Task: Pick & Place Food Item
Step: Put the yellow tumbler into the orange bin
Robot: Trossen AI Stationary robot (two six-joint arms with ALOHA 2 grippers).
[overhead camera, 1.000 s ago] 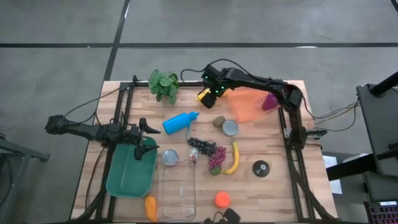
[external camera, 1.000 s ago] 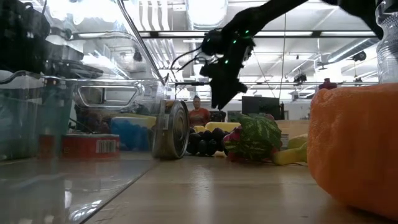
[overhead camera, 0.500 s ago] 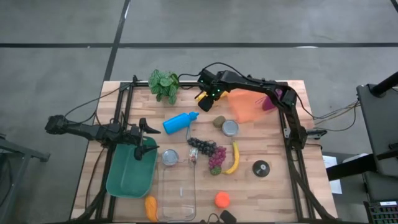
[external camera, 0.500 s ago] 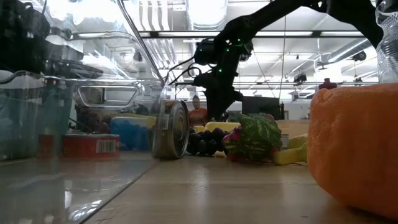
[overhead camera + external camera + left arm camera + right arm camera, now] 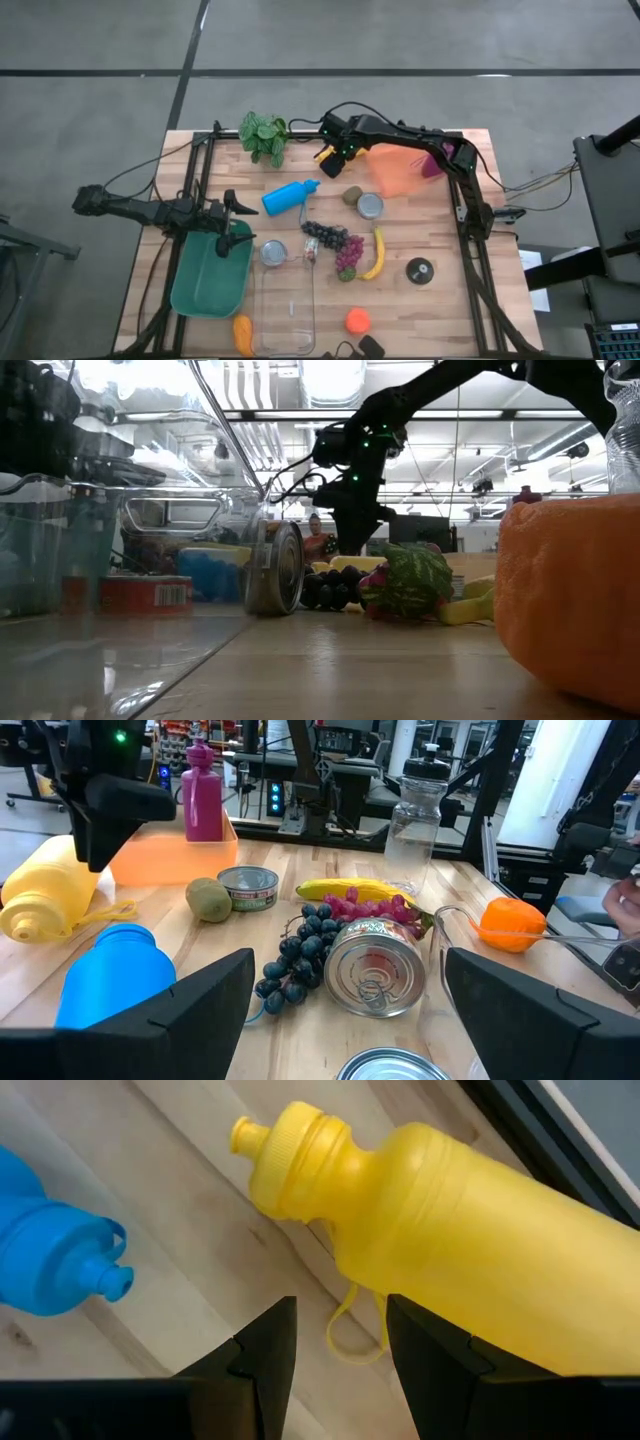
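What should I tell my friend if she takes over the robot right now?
Right gripper: at the far side of the table, over the lying yellow bottle, fingers apart, holding nothing.
Left gripper: open, empty, waiting above the green bin.
Food in the middle of the table: kiwi, grapes, banana. An orange lies near the front edge.
Done: no food picked or placed yet, by how things lie.
Left: grasp a food item and place it. The pictures do not show where it should go.
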